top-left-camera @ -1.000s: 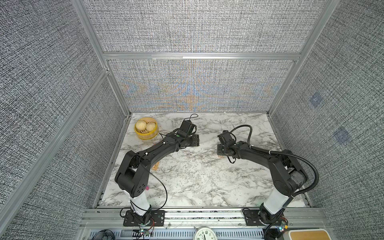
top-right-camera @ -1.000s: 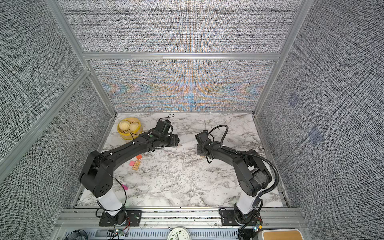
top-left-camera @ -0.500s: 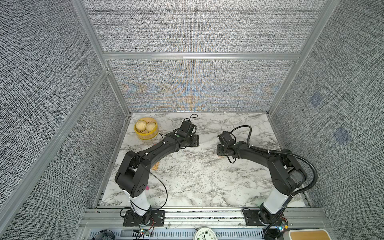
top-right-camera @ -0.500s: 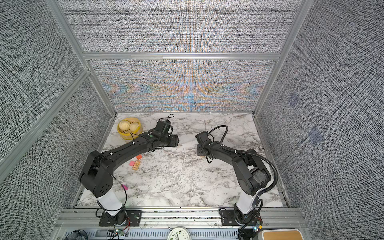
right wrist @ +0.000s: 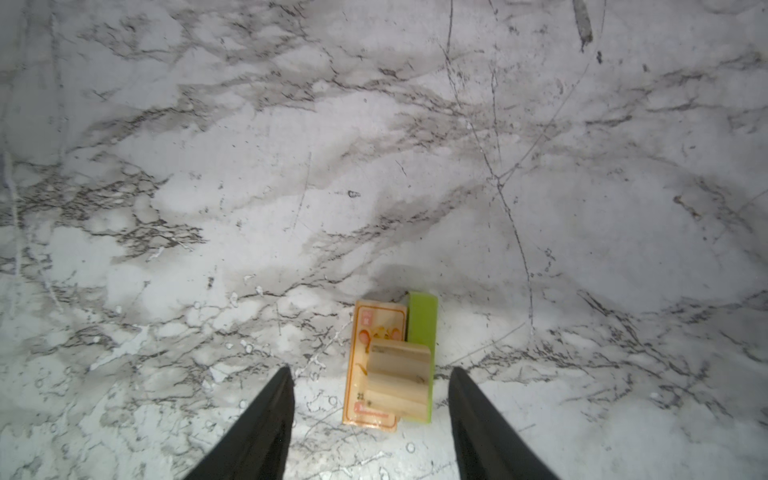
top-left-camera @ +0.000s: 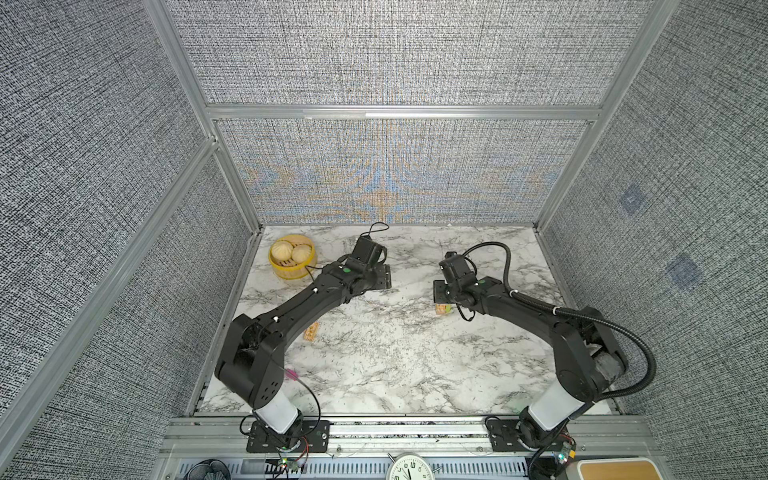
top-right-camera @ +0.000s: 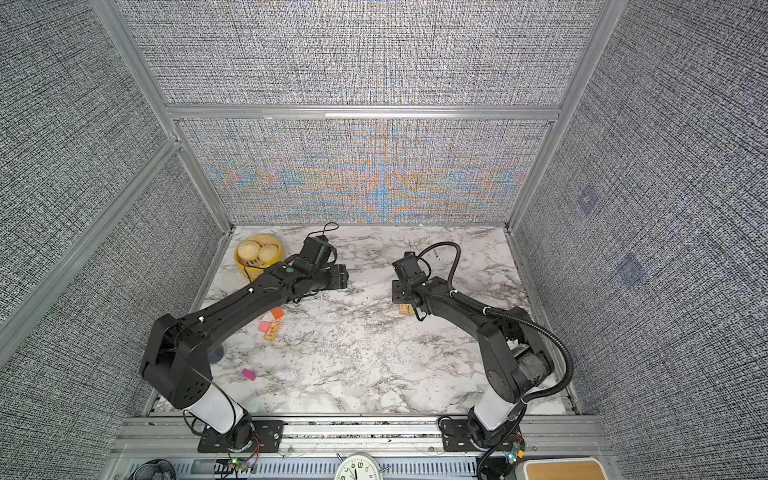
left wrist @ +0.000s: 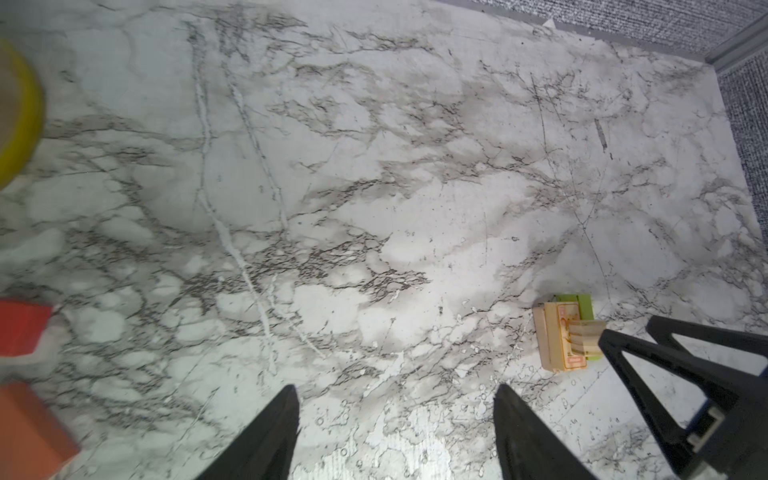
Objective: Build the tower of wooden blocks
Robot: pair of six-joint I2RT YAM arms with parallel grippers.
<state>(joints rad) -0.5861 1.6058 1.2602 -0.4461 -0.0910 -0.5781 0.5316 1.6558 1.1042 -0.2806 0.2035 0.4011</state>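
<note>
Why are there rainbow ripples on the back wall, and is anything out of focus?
In both top views the back wall carries orange and blue ripples, likely camera moiré from the fine weave, not paint. In the left wrist view the red block, the orange block and the yellow steamer at the edge are blurred. The right wrist view is slightly blurred on the tan block.

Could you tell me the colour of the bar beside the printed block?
The bar is lime green; right wrist view.

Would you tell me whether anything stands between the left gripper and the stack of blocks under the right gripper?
Bare marble lies between the left gripper and the stack; only the open right gripper hangs over the stack itself.
</note>
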